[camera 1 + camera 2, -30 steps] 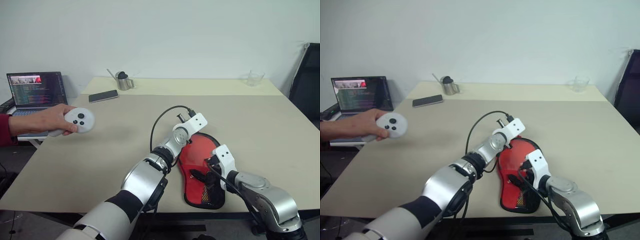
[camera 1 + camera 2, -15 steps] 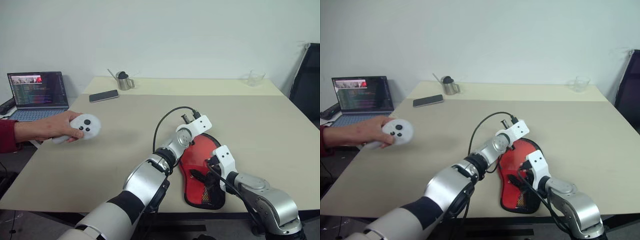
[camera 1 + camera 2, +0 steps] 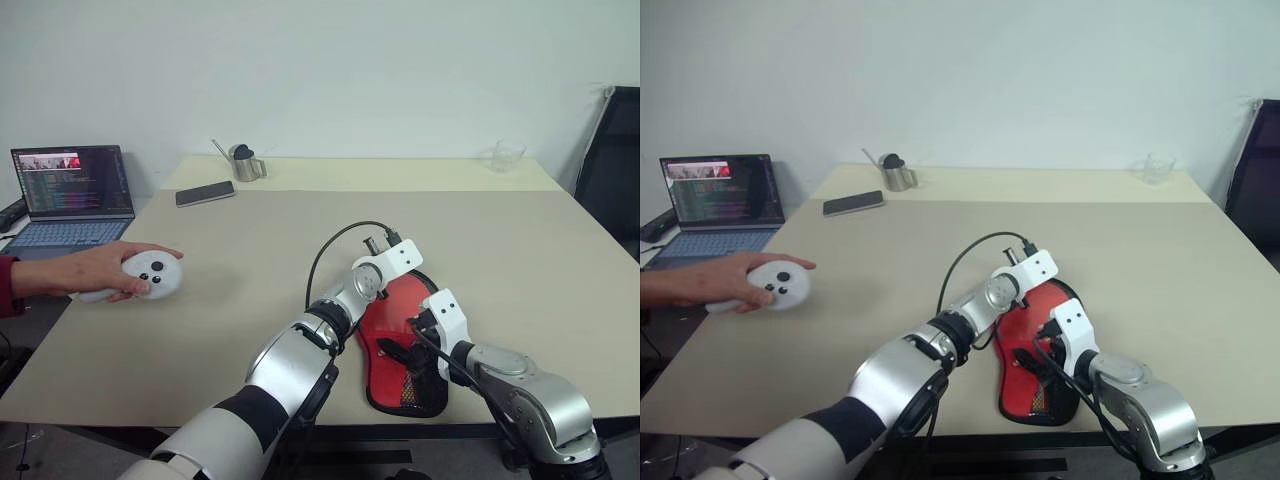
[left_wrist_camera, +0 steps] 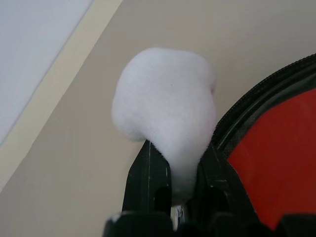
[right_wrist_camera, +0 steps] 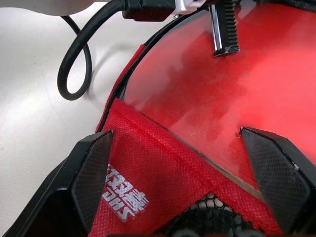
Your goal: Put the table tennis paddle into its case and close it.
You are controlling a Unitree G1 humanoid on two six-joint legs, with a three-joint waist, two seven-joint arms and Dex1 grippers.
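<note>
- The case (image 3: 405,345) lies flat on the tan table (image 3: 250,270) near its front edge, red side up, with a black zipper running round its rim and black mesh at the end nearest the robot.
- The case's glossy red face shows beside a red fabric panel, which carries a small white logo (image 5: 126,195). The paddle is hidden from where I stand.
- The left gripper (image 4: 180,170) reaches over the far rim of the case, its two black fingers pinched nearly closed on a soft white blob, just beside the zipper edge. I cannot tell what the white thing is.
- The right gripper (image 5: 190,177) hovers over the near end of the case with its fingers (image 5: 91,173) spread wide, one on each side of the fabric panel, holding nothing.
- A black cable (image 3: 330,255) loops up from the left wrist over the table.
- At the left edge of the table a person's hand (image 3: 95,270) holds a white controller (image 3: 145,280) with dark buttons.
- Beyond that hand an open laptop (image 3: 68,190) shows a lit screen.
- Toward the back of the table lie a dark phone (image 3: 205,192), a small metal jug (image 3: 244,162) and, well apart on the right, a clear glass (image 3: 508,156).
- A black chair (image 3: 612,165) stands at the table's right side.
</note>
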